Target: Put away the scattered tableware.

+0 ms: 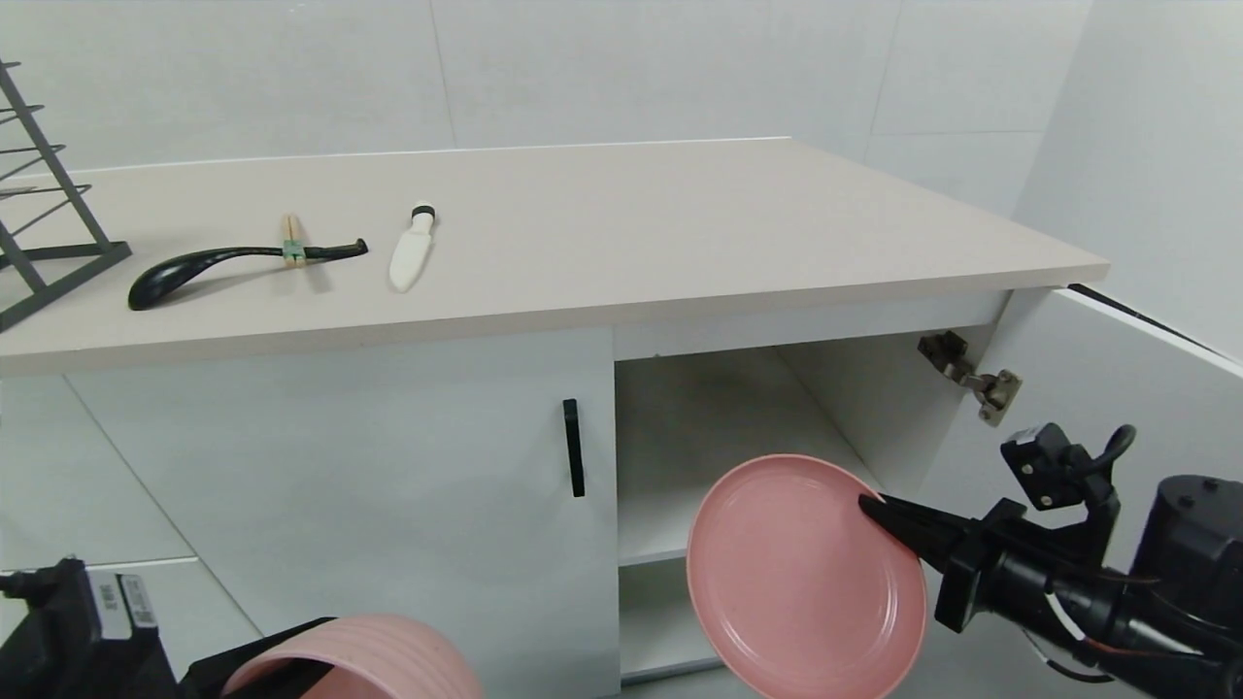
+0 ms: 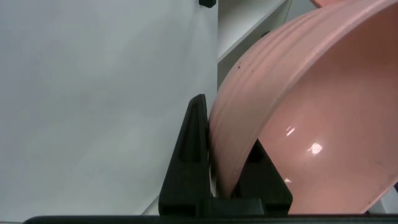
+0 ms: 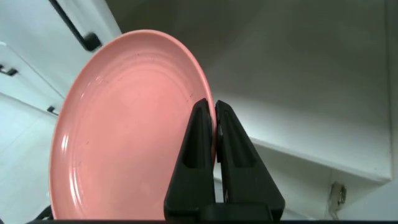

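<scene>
Right arm: enters the head view at 4 o'clock and lies roughly level, pointing toward 9 o'clock. The right pincer [image 1: 874, 510] is closed down to a narrow slit on the rim of a pink plate [image 1: 796, 573], one finger on each face. The grip sits at about 2 o'clock on the rim. The plate stands on edge, slightly tilted, its hollow face toward the camera. It hangs in the air in front of the open right half of the cupboard [image 1: 738, 408], clear of the shelf [image 1: 670, 524]. The open door [image 1: 1117, 388] stands at 3 o'clock of the plate.

Left arm: low in the 7 o'clock corner of the head view, in front of the closed door [image 1: 340, 466]. The left pincer [image 2: 224, 143] is clamped across the wall of a pink bowl [image 2: 311, 112], one finger against the ribbed outside, the other inside. The bowl is tipped on its side and touches nothing else.

Bench [image 1: 631, 223]: three items lie at 10 o'clock of the head view. A black ladle [image 1: 194, 267] has a pair of wooden sticks [image 1: 293, 243] lying across its handle. A white knife [image 1: 413, 252] lies just beside them at their 3 o'clock, apart from both. A dark wire rack [image 1: 39, 233] stands at the 9 o'clock end.
</scene>
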`<state>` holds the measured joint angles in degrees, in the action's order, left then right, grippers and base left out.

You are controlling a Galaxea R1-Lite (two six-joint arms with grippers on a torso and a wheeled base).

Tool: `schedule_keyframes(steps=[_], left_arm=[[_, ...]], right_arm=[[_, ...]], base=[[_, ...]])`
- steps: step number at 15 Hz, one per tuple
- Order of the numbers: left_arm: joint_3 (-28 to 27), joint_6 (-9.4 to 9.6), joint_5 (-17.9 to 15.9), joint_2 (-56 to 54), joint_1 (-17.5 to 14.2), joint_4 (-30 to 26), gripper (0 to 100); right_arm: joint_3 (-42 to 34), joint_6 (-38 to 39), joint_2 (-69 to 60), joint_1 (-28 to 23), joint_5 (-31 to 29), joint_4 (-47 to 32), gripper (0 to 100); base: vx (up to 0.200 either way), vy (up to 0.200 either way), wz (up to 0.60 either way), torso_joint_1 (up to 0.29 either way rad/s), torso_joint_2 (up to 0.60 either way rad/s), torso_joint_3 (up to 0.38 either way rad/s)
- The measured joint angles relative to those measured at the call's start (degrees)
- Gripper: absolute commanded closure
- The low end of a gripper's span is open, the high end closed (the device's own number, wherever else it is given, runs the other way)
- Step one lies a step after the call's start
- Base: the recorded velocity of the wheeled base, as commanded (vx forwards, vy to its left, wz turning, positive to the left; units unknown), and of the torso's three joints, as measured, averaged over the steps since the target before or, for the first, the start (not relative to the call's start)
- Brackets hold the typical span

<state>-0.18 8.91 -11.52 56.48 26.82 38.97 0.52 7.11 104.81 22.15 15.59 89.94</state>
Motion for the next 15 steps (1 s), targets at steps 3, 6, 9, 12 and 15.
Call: schedule_keyframes(steps=[3, 6, 9, 12, 15], left_arm=[[0.09, -0.89, -0.09, -0.76, -0.33, -0.6, 100], [0.0, -4.71, -0.11, -1.08, -0.3, 0.13, 100], [-0.8, -4.34, -0.24, -1.08, -0.09, 0.3, 100], [-2.82, -4.45, -0.27, -1.35, 0.0, 3.94, 100], [-2.97, -4.68, -0.22, -2.07, -0.04, 8.18, 100]], right_arm=[[-0.17, 0.0, 1.88, -0.66, -0.05, 0.0, 100], [-0.04, -0.05, 4.11, -1.15, -0.07, 0.02, 100], [0.55, 0.0, 7.09, -1.78, -0.05, 0.02, 100], [2.23, 0.17, 10.2, -1.9, -0.05, -0.02, 100], [6.22, 0.66, 14.23, -1.97, -0.05, 0.02, 100]], base=[[0.2, 0.0, 0.0, 0.002, 0.01, 0.002], [0.0, 0.0, 0.0, 0.0, 0.0, 0.0], [0.0, 0.0, 0.0, 0.0, 0.0, 0.0], [0.0, 0.0, 0.0, 0.0, 0.0, 0.0], [0.0, 0.0, 0.0, 0.0, 0.0, 0.0]])
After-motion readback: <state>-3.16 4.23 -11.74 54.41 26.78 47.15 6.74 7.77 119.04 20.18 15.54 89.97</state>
